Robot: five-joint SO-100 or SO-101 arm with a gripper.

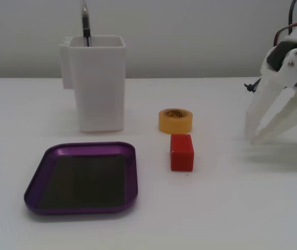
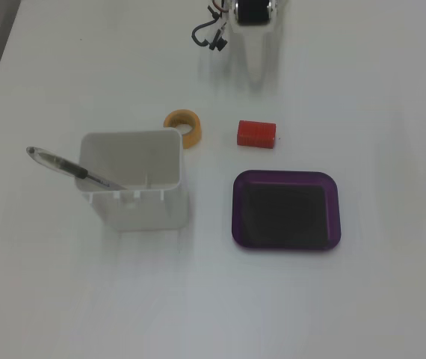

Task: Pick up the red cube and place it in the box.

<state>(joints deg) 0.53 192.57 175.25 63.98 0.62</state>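
Observation:
The red cube (image 1: 182, 152) (image 2: 256, 134) lies on the white table, free of anything. The box, a shallow purple tray (image 1: 81, 177) (image 2: 286, 211), is empty; in the fixed view from the front it lies to the cube's left. My white gripper (image 1: 251, 138) hangs at the right edge of that view, well to the right of the cube, tips down near the table. Its fingertips meet and hold nothing. In the fixed view from above, the gripper (image 2: 256, 77) is at the top, beyond the cube.
A yellow-orange tape roll (image 1: 175, 124) (image 2: 192, 137) sits just behind the cube. A tall white container (image 1: 97, 83) (image 2: 134, 202) with a pen (image 1: 86, 23) (image 2: 71, 168) stands behind the tray. Loose cables (image 2: 209, 36) hang by the arm.

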